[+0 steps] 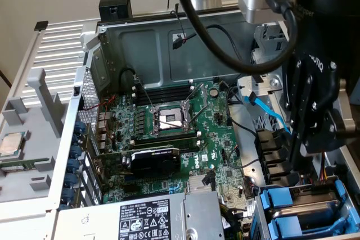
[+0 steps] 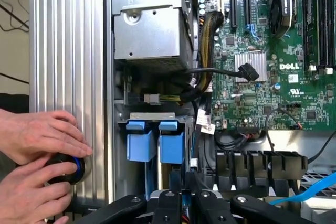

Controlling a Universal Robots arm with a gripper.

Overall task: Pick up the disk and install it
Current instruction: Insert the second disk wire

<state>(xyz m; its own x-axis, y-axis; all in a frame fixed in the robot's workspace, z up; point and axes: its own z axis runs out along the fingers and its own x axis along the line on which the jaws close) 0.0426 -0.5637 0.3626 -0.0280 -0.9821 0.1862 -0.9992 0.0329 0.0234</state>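
Two blue plastic drive carriers [image 2: 142,145] stand side by side in the drive bay [image 1: 298,206] at the case's front corner. The disk's silver face and white label are hidden, so I cannot tell which carrier frames it. My gripper [image 1: 297,158] hangs just above that bay, on the exterior view's right. In the wrist view the gripper [image 2: 185,191] has its fingers drawn together, close to the second blue carrier [image 2: 171,146]. I cannot make out anything held between them.
The open case holds a green motherboard [image 1: 185,133], a black card [image 1: 154,158], a silver power supply [image 2: 149,32] and loose cables [image 2: 207,51]. A blue cable [image 1: 270,113] runs beside the gripper. A person's hands [image 2: 37,145] rest on a black knob outside the case.
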